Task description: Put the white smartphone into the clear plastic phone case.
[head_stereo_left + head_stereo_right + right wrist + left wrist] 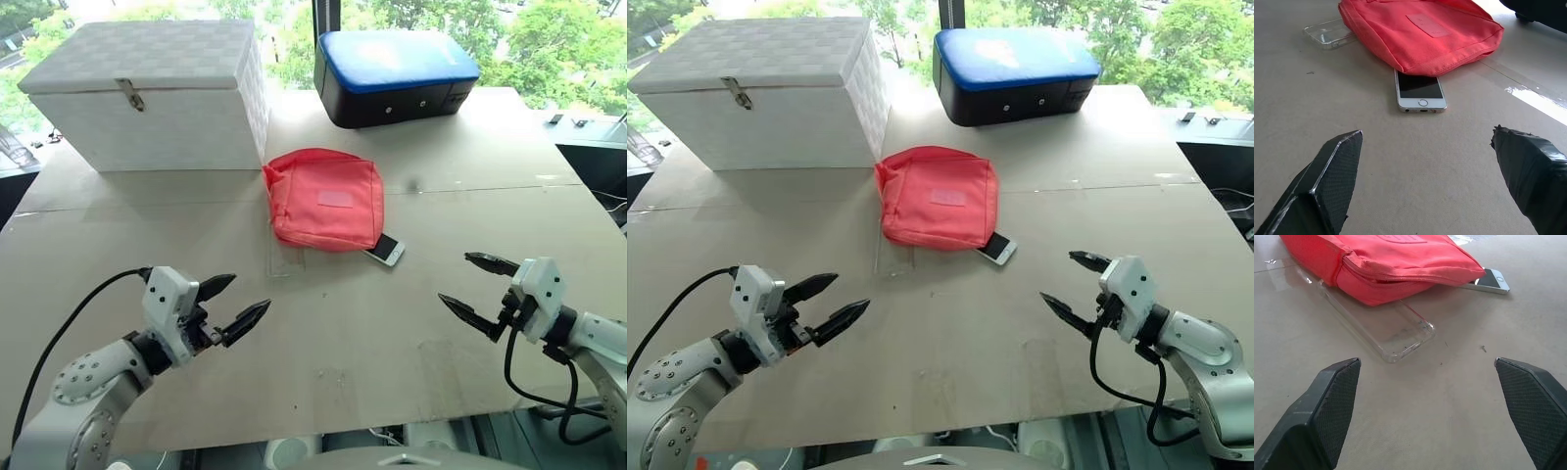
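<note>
Two grippers hovered over the table (411, 323) with jaws spread, empty: the left gripper (235, 305) at eight o'clock, the right gripper (476, 289) at four. The white smartphone (386, 250) lay half under the red pouch (327, 199) at its five o'clock corner; the clear plastic phone case (1386, 330) poked out at seven.

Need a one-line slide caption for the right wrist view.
Open right gripper faces the white smartphone, half tucked under the red pouch.
</note>
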`<state>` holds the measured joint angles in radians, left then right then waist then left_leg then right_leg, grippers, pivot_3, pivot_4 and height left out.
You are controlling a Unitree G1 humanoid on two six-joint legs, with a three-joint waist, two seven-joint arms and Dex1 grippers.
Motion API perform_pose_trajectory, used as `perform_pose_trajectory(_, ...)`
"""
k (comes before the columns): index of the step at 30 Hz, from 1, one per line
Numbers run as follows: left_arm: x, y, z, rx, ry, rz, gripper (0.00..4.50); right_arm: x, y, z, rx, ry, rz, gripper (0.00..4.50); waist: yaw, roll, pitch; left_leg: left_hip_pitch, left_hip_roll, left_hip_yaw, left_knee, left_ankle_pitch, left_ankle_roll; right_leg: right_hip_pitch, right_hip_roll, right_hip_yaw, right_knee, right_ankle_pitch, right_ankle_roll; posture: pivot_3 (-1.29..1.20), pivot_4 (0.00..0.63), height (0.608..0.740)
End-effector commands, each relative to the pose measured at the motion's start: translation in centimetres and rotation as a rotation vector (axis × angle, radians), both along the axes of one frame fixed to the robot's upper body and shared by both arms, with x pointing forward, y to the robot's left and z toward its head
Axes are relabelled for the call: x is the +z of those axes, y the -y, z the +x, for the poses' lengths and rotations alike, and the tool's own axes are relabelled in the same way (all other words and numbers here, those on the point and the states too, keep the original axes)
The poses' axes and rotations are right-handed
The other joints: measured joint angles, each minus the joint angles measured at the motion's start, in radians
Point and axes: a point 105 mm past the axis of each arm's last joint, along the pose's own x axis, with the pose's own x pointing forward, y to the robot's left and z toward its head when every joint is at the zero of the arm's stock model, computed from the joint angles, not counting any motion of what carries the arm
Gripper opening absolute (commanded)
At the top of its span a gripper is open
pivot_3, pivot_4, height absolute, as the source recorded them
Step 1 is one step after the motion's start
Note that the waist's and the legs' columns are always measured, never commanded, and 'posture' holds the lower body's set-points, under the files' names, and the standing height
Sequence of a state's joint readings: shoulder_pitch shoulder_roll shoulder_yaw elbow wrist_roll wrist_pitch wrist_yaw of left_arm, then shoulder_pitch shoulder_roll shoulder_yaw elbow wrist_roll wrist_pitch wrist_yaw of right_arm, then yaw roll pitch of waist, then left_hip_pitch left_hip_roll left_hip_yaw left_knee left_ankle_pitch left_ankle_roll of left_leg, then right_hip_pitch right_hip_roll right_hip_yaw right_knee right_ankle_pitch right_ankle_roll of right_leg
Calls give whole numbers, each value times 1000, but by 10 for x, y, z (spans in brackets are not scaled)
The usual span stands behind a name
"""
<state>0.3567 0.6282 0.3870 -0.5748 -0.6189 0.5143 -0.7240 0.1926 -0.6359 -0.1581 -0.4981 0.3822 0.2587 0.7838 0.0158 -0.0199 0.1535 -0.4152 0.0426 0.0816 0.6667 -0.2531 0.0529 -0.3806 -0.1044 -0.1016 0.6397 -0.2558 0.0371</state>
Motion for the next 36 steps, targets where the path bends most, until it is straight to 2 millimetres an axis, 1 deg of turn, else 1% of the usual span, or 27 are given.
perform_pose_trajectory(1,13,3,14,-47,80,46,4450,8,4,-1,-2,41,15,4500,1,0,0,0,0,0,0,0,0,0,0,0,0,0,0,0,150,734)
perform_pose_trajectory(3,37,17,35,-129,195,95,4450,13,-4,-2,42,41,72,4500,21,2,2,0,-1,-1,0,0,1,1,0,-2,0,-1,1,0,150,734)
perform_pose_trajectory(4,44,23,40,-173,236,113,4450,14,-7,-4,74,34,86,4500,25,2,2,0,-1,-3,1,0,1,1,1,-7,0,-2,2,0,150,734)
perform_pose_trajectory(5,43,25,44,-196,234,132,4450,13,-9,-5,96,39,78,4500,25,2,1,-1,0,-4,2,-2,-2,1,1,-8,0,-2,3,0,150,734)
perform_pose_trajectory(7,40,29,57,-238,267,255,4450,6,-12,-10,151,44,26,4500,22,2,-1,1,0,-2,2,-2,-2,2,1,-5,1,-1,2,0,150,734)
perform_pose_trajectory(8,39,28,65,-234,261,316,4450,6,-16,-11,173,42,24,4500,20,2,0,2,-1,0,2,-1,0,2,1,-4,1,-1,1,0,150,734)
perform_pose_trajectory(10,40,34,80,-266,271,388,4450,10,-21,-13,200,42,41,4500,18,2,0,1,-1,2,1,-1,2,1,2,-1,1,1,2,0,150,734)
perform_pose_trajectory(11,39,38,84,-301,271,415,4450,12,-22,-12,203,46,43,4500,19,1,1,1,-2,2,1,1,0,0,2,-1,1,2,4,0,150,734)
perform_pose_trajectory(14,31,53,106,-408,331,568,4450,15,-23,-10,198,61,22,4500,25,1,1,-1,-2,2,1,2,-2,-1,3,-1,1,2,4,0,150,734)
perform_pose_trajectory(16,20,63,120,-480,351,644,4450,17,-24,-12,199,59,20,4500,26,1,1,-1,-2,3,1,2,-2,-1,3,-1,1,2,4,0,150,734)
perform_pose_trajectory(18,8,67,129,-555,361,728,4450,18,-24,-16,199,51,9,4500,25,1,1,-1,-3,3,1,2,-2,0,3,0,1,2,4,0,150,734)
perform_pose_trajectory(20,-4,65,140,-604,362,812,4450,17,-22,-20,186,44,-10,4500,24,1,1,-1,-3,4,1,2,-2,-1,3,1,1,2,5,0,150,734)
perform_pose_trajectory(21,-7,65,147,-620,365,842,3961,16,-20,-22,173,43,-21,4500,25,0,1,-1,-3,4,1,2,-2,-1,3,1,1,2,5,0,150,734)
perform_pose_trajectory(22,-10,65,152,-636,358,847,3681,17,-19,-23,160,43,-25,4500,26,0,1,-1,-3,4,1,2,-2,-1,3,0,1,2,5,0,150,734)
perform_pose_trajectory(24,-9,66,159,-647,372,852,2734,18,-19,-26,139,45,-26,4500,22,0,1,-1,-3,4,2,1,-1,-1,3,0,1,2,5,0,150,734)
perform_pose_trajectory(25,-6,68,162,-635,380,829,2167,19,-20,-26,128,46,-26,4500,18,-1,1,0,-2,4,2,-1,3,-1,3,1,1,1,6,0,150,734)
perform_pose_trajectory(26,-1,70,165,-617,396,800,1751,18,-21,-28,122,43,-26,4500,17,-1,1,0,-2,5,2,-1,3,-1,4,1,2,1,6,0,150,734)
perform_pose_trajectory(28,4,71,167,-601,412,764,749,16,-23,-30,118,38,-26,4500,17,-1,1,0,-1,5,2,-1,3,-1,3,1,2,1,6,0,150,734)
perform_pose_trajectory(29,15,70,167,-544,437,706,293,15,-25,-31,118,37,-24,4500,17,-1,1,0,-1,4,2,-1,3,-1,3,1,2,1,6,0,150,734)
perform_pose_trajectory(30,27,66,167,-493,473,669,132,14,-27,-31,120,38,-19,4500,16,-1,1,0,-1,4,2,-1,3,-1,3,1,2,1,6,0,150,734)
perform_pose_trajectory(32,50,50,163,-381,527,617,132,16,-32,-30,129,45,2,4500,6,-1,1,0,-1,4,2,-1,3,-1,3,2,2,2,5,0,150,734)
perform_pose_trajectory(33,60,39,159,-332,540,609,132,18,-35,-29,138,49,19,4500,2,-2,1,0,-1,3,2,0,2,-1,3,1,2,2,5,0,150,734)
perform_pose_trajectory(34,69,23,153,-277,544,623,132,20,-39,-27,151,51,37,4500,-8,-3,2,-1,-1,3,2,1,0,-1,3,1,2,2,5,0,150,734)
perform_pose_trajectory(36,78,-5,140,-198,521,676,132,22,-43,-24,173,59,54,4500,-25,-6,3,0,0,3,2,2,-2,-2,3,3,3,2,5,0,150,734)
